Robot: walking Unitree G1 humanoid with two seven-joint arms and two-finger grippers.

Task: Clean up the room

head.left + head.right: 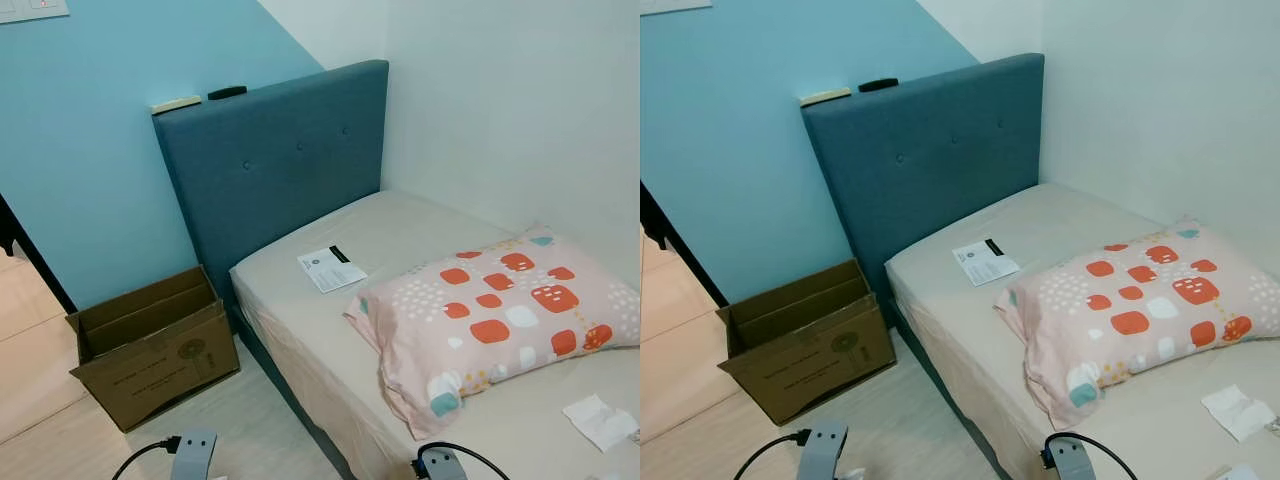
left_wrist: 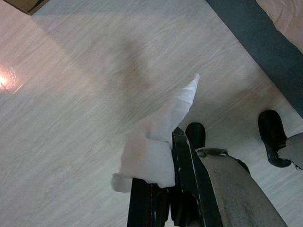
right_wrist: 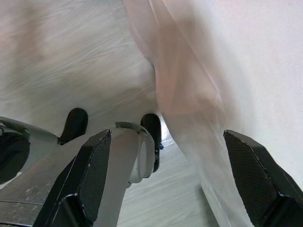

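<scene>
Tissue [image 2: 151, 146] is sitting pinched in your left gripper [image 2: 158, 189] above the wooden floor [image 2: 71, 109], fingers closed on it. Your right gripper [image 3: 165, 175] is hanging wide open, holding nothing, beside the bed [image 1: 400, 235], where another tissue [image 1: 600, 420] is lying near the pillow [image 1: 500, 320]

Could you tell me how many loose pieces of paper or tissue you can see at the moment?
3: a printed sheet on the mattress near the headboard, a crumpled tissue on the mattress below the pillow, and a tissue held in the left hand. More may be hidden.
</scene>
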